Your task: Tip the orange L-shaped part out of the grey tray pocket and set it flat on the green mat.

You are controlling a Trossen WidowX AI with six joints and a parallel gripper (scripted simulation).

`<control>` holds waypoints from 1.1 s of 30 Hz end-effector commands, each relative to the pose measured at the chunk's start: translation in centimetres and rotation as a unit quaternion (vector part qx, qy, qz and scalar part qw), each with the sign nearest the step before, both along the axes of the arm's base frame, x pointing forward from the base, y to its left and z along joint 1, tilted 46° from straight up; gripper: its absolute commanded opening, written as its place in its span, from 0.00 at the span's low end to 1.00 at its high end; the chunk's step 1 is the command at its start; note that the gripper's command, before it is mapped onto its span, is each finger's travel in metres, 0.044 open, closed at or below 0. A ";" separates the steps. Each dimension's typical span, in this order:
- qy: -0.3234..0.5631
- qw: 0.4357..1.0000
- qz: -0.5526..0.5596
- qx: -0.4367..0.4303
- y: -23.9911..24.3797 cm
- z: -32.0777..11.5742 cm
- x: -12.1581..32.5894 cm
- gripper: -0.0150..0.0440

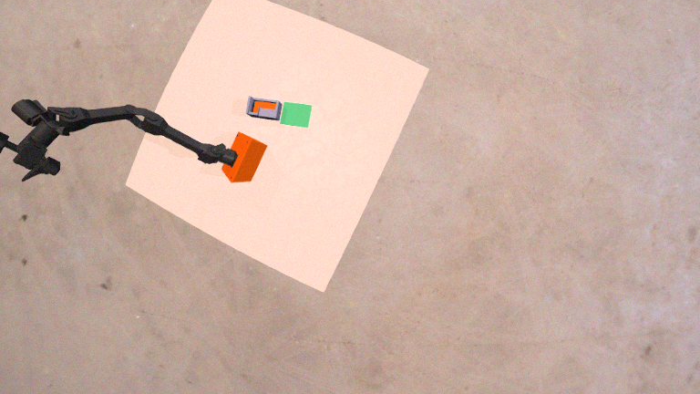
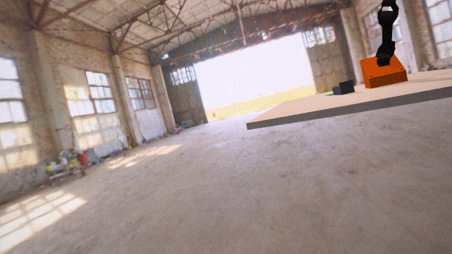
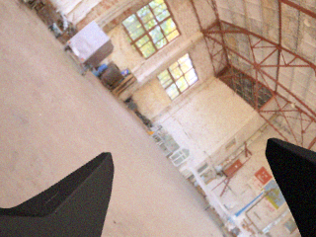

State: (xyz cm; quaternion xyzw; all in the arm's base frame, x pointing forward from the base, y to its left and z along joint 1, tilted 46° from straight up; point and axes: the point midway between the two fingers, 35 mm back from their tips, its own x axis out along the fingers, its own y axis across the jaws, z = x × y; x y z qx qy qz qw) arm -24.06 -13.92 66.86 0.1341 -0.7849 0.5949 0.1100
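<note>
The orange L-shaped part [image 1: 265, 105] lies in the pocket of the grey tray [image 1: 268, 112] [image 2: 346, 87], its short leg at the tray's left end in the top view. No raised end can be made out at this size. The green mat [image 1: 296, 114] [image 2: 329, 94] lies right beside the tray and is bare. My gripper [image 1: 6, 165] [image 3: 193, 154] is open, with nothing between its wide-set fingers. It is at the far left of the top view, well away from the tray, and is out of frame in the exterior view.
A large orange block [image 1: 249, 158] [image 2: 386, 73] stands on the pale table top [image 1: 320, 178] [image 2: 289, 108] near the tray, with the arm's base on it. The arm [image 1: 108, 112] [image 2: 387, 28] stretches left past the table edge. The wrist view shows only hall floor, walls and roof.
</note>
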 end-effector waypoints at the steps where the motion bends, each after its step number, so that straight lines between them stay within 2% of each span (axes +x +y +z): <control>1: 0.000 1.000 0.005 0.002 -0.3 0.0 0.1 0.89; 5: -0.011 0.997 0.072 -0.008 -3.5 -1.1 1.0 0.71; 8: -0.043 0.983 0.177 0.012 -9.6 -3.9 2.5 0.58; 9: -0.054 0.977 0.206 0.020 -11.3 -4.8 3.2 0.56; 15: -0.117 0.922 0.364 0.060 -19.7 -10.4 8.8 0.56; 21: -0.197 0.842 0.492 0.103 -25.7 -17.0 17.1 0.56; 27: -0.276 0.737 0.594 0.164 -28.4 -23.8 26.5 0.56; 33: -0.361 0.617 0.660 0.232 -27.5 -30.8 36.1 0.56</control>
